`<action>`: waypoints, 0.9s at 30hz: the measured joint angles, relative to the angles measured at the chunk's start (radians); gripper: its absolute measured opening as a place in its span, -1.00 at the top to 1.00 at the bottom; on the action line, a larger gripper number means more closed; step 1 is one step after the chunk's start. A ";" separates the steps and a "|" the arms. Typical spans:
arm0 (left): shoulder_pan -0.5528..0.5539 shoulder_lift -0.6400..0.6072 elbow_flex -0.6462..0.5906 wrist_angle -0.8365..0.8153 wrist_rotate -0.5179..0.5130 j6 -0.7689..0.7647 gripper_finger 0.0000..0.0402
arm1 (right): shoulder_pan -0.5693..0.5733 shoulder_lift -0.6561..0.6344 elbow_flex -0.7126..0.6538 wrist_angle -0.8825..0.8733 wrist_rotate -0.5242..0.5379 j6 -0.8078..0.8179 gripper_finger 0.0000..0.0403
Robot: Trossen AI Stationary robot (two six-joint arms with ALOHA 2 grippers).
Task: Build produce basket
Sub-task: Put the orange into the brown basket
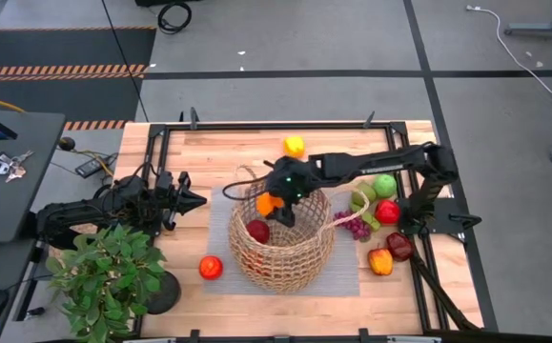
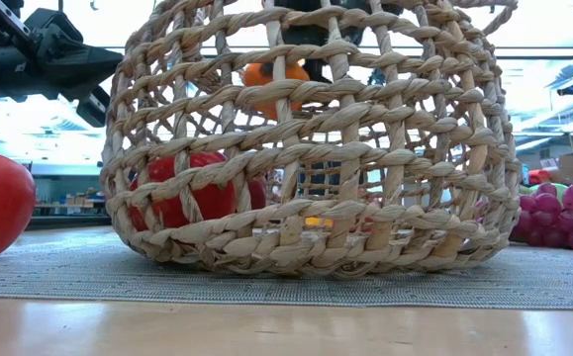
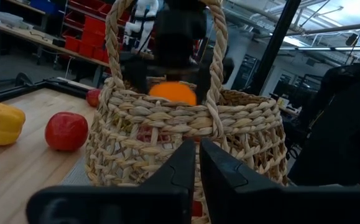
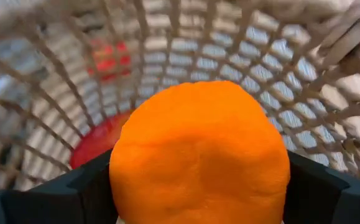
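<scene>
In the high view the wicker basket (image 1: 282,238) stands just below the middle of the frame on a grey mat (image 1: 220,229) laid over the wooden surface (image 1: 218,152). The right claw (image 1: 277,203) reaches in from the right and hangs over the basket's upper rim, grasping an orange (image 1: 267,202) between its fingers; the right wrist view shows that orange (image 4: 199,155) filling the frame with the dark fingers on either side and the basket's weave behind it. A dark red fruit (image 1: 257,231) already lies inside the basket at its left. The left claw (image 1: 195,200) sits at the left of the frame, just beside the basket, clenched on nothing, its fingertips together in the left wrist view. Outside the basket, a red fruit (image 1: 210,267) lies at lower left, a yellow pepper (image 1: 295,146) above, and at the right a green apple (image 1: 384,185), a red apple (image 1: 387,211), purple grapes (image 1: 356,226) and an orange pepper (image 1: 380,261). A potted plant (image 1: 104,276) occupies the lower left corner.
</scene>
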 joint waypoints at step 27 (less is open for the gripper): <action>0.000 0.000 0.000 0.000 0.000 0.000 0.83 | 0.021 0.083 0.040 -0.227 0.034 -0.288 -0.91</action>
